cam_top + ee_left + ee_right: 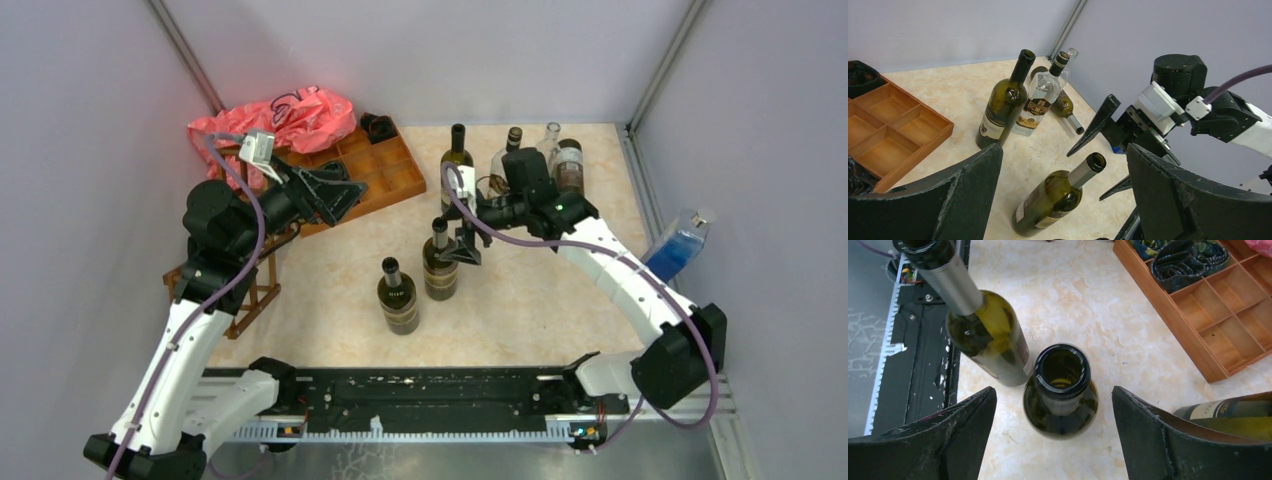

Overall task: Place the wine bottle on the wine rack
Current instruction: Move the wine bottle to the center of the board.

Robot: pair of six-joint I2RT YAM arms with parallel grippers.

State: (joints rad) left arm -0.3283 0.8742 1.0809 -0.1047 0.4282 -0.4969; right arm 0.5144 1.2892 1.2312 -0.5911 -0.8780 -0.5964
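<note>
As far as the pictures show, nothing is on the rack yet. The dark brown slatted wooden wine rack (256,293) stands at the table's (560,320) left edge, partly hidden under the left arm, and its visible cells hold no bottle. I judge the task to be at its first step, the pick-up. The grasp, the lift, the carry to the left edge and the laying down are all left to do.

The dark green glass wine bottle (440,272) stands upright near the middle of the table. Just beside it, closer to the near edge, is a second green bottle (398,297) with a silver-foiled neck. The right gripper (1053,390) straddles the wine bottle's neck with a finger on either side and gaps showing, so it is released and not gripping. The left gripper (1064,149) hangs spread wide and empty toward the table's left side, well apart from the bottle.
</note>
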